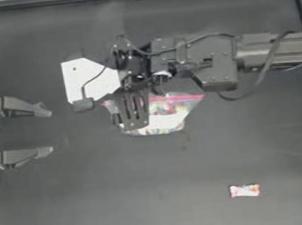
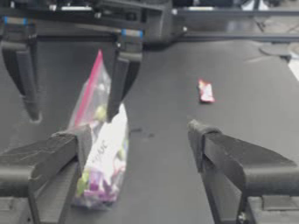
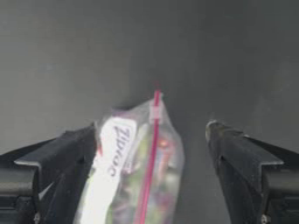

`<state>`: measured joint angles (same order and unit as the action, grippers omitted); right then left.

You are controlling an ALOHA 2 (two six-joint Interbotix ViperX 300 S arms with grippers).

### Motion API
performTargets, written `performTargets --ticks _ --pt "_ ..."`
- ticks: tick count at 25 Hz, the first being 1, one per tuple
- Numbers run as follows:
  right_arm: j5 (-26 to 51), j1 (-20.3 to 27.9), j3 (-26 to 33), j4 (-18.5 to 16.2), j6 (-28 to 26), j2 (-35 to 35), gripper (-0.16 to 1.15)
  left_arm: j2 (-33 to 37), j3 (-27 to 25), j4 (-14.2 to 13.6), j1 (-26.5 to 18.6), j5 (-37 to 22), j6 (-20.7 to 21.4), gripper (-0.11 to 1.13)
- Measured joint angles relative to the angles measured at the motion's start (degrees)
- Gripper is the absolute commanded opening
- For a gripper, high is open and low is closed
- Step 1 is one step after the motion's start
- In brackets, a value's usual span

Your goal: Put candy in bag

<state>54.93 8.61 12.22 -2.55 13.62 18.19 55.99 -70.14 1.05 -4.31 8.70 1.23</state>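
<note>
Near the middle of the dark worktop (image 1: 88, 201), the bag (image 1: 167, 114) is seen, with its pink-red seal strip along the upper edge and multicoloured sweets and a white patch showing through the clear plastic. The right gripper (image 1: 134, 123) is reached in from the right side and is set directly over the bag's left part in the top view. In the right wrist view its fingers (image 3: 64, 162) are spread wide apart and released. The bag is found between them, close against one finger and well clear of the other, with the seal strip running up the gap. Whether that near finger actually touches the plastic cannot be told. The left gripper (image 1: 48, 132) is parked at the left edge of the worktop, well apart from the bag, and its fingers (image 2: 41, 166) are likewise held wide and grasp nothing. From the left wrist view the bag is seen standing on edge and leaning, its sealed edge raised between the two dark fingers of the right gripper farther off. The candy (image 1: 244, 191), a small white-wrapped piece with pink-red marks, lies flat on the bare worktop. In the top view it is placed toward the lower right, well apart from the bag and from both grippers, and is touched by neither.
</note>
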Motion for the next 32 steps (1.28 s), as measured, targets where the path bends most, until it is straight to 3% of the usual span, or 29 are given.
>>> performTargets --ticks 28,32 --pt "1.93 -1.05 3.78 -0.09 1.14 3.87 1.0 0.0 -0.09 0.0 0.0 0.0 0.0 0.97" --pt "1.93 -0.97 3.78 -0.18 1.23 3.96 0.9 0.09 -0.18 0.0 0.0 0.0 0.0 0.97"
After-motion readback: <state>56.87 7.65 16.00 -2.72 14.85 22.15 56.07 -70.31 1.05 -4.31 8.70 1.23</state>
